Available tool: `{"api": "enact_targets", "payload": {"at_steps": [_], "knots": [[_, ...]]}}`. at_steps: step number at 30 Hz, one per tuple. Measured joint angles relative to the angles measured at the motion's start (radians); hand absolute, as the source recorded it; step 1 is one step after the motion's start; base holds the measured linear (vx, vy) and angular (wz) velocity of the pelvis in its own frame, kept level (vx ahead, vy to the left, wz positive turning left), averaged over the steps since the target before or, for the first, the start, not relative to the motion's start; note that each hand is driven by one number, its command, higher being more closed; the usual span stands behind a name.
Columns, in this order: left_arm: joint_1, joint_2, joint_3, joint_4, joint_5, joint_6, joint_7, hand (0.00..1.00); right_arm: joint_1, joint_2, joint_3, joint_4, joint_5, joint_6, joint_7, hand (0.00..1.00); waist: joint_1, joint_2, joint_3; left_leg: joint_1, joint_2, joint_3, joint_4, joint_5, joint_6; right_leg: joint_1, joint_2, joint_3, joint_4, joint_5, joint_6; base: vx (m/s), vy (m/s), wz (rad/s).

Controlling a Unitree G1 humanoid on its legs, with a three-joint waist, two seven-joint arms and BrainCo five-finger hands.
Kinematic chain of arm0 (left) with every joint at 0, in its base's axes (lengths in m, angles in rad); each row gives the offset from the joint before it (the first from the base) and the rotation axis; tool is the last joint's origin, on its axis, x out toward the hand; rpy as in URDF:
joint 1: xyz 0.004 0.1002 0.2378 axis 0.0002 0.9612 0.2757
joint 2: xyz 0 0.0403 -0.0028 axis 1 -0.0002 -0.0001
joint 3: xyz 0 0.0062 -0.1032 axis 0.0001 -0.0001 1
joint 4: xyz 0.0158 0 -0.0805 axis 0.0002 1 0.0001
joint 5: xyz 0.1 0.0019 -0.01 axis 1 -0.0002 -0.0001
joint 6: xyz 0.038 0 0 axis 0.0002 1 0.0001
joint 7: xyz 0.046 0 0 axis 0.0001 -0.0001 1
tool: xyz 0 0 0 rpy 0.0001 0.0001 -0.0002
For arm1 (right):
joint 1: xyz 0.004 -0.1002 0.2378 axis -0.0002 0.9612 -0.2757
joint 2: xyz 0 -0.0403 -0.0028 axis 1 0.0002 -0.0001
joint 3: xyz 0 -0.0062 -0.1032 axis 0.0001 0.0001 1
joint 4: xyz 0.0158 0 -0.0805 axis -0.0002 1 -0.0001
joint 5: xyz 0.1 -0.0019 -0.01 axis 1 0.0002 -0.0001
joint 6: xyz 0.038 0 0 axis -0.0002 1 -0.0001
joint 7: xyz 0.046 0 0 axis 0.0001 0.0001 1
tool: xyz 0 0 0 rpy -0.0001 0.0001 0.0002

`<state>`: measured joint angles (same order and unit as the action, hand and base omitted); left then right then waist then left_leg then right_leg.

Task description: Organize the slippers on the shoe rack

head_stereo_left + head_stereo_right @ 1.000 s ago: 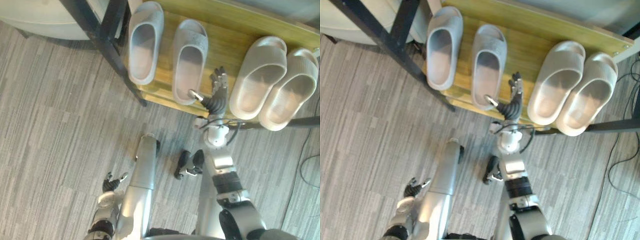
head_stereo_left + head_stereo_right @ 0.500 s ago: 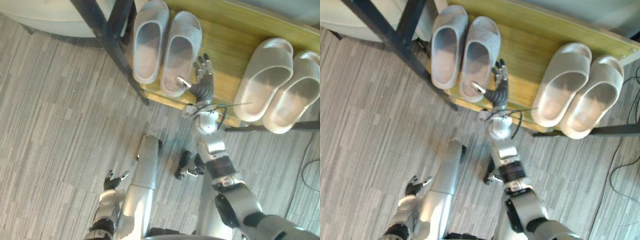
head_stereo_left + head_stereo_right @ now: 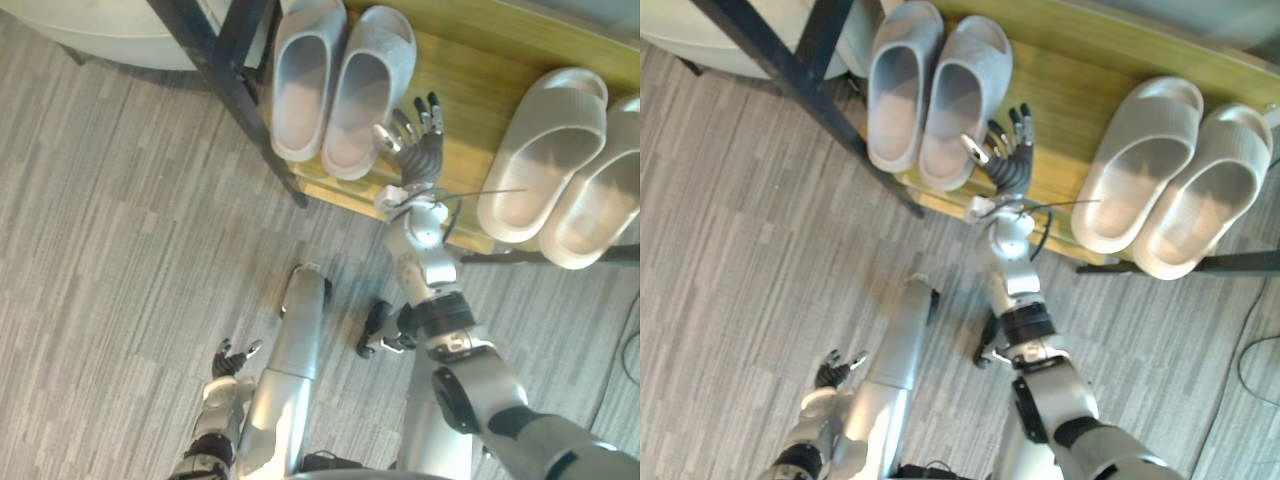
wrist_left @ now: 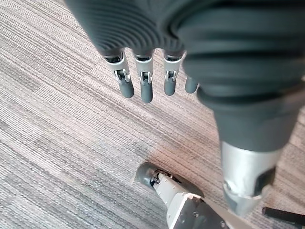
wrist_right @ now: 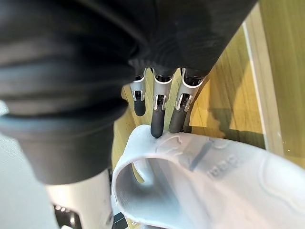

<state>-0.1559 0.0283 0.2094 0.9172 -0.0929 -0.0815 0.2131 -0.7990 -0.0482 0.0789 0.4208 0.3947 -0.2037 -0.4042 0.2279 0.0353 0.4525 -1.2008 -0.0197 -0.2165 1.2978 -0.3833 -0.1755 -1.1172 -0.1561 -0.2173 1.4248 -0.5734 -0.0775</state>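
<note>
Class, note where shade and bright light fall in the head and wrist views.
Left eye view: the grey slippers and pale slippers are dark under their straps, lighter at the heels. Right wrist view: the grey slipper's hollow lies in shade, the wooden shelf beside it brightly lit.

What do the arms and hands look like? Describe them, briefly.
The left arm and right arm are silver-grey, rounded shells with dark joints. The left hand and right hand have silver fingers with dark tips and a separate thumb; a dark ribbed cover wraps each hand's back and wrist.
</note>
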Motion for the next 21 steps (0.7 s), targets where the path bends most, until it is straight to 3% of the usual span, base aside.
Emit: {"api": "enact_targets", "payload": {"at_steps": [6, 15, 21], "knots": [[-0.002, -0.002, 0.002, -0.002, -0.027, 0.001, -0.001, 0.00, 0.025, -0.001, -0.001, -0.013, -0.006, 0.037, 0.001, 0.00, -0.001, 0.001, 0.000, 0.033, 0.009, -0.001, -0.005, 0.001, -0.001, 0.033, 0.003, -0.003, -0.006, -0.002, -0.004, 0.00, -0.031, 0.00], [0.014, -0.012, 0.022, -0.005, -0.047, 0.001, -0.019, 0.00, 0.253, 0.009, 0.000, -0.134, -0.155, 0.097, 0.002, 0.00, -0.023, 0.000, -0.003, 0.222, 0.030, 0.030, -0.126, 0.007, 0.014, 0.220, 0.018, 0.008, -0.143, 0.022, 0.018, 0.02, 0.025, -0.04], [0.066, -0.010, 0.049, -0.004, -0.047, 0.007, -0.022, 0.00, 0.384, 0.014, 0.003, -0.265, -0.267, 0.103, 0.008, 0.00, -0.049, -0.003, -0.005, 0.356, 0.048, 0.051, -0.213, 0.010, 0.019, 0.349, 0.031, 0.013, -0.238, 0.035, 0.023, 0.06, 0.041, -0.07]]}}
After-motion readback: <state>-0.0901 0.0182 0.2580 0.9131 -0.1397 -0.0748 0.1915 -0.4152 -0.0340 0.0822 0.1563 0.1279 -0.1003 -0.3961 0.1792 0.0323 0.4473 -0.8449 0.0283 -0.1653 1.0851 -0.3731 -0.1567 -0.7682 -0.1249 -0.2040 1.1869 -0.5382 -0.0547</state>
